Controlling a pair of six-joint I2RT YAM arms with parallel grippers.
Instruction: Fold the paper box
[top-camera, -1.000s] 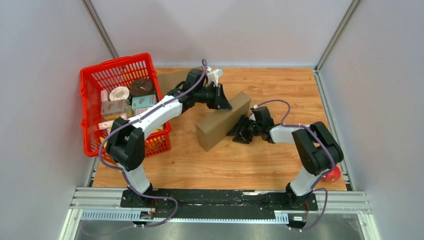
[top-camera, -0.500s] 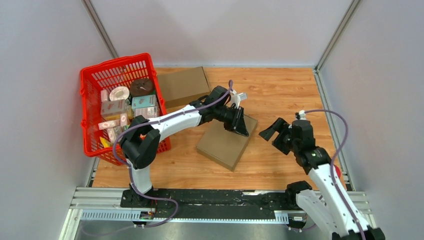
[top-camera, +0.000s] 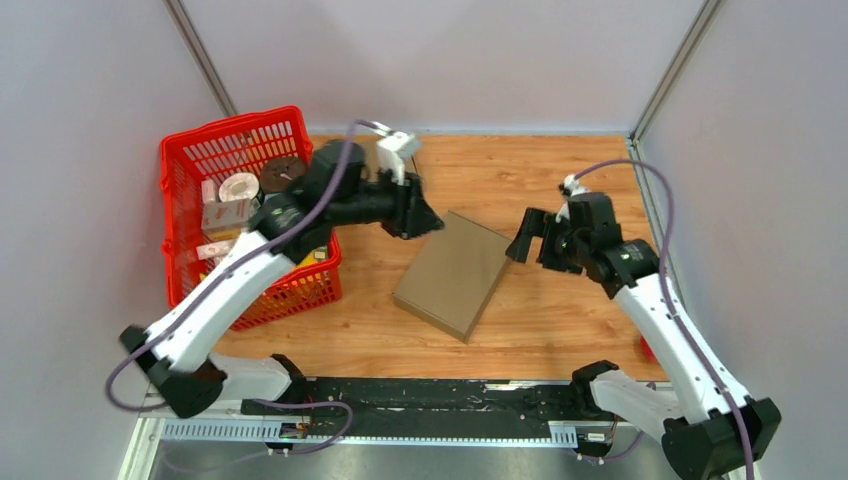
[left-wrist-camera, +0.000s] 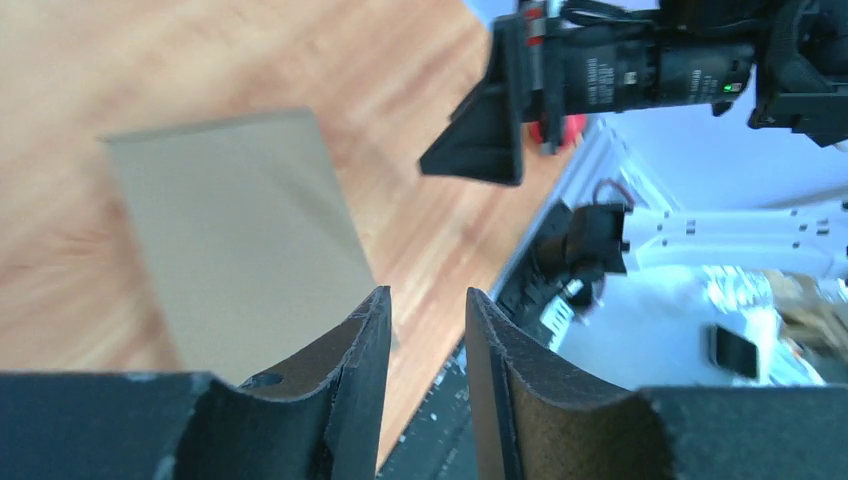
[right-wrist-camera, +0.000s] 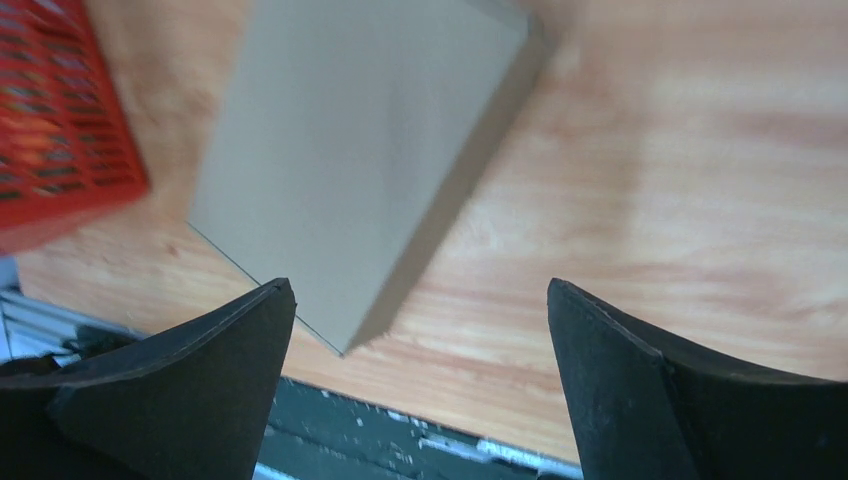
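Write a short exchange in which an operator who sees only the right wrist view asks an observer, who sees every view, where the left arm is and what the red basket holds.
Operator: I see the paper box lying flat below my open jaws. Where is the left gripper?
Observer: The left gripper hangs beside the box's far corner, on the basket's side, clear of the box.
Operator: Only a corner of the red basket shows here. What is in it?
Observer: It holds small cartons, a pale roll and a dark roll.
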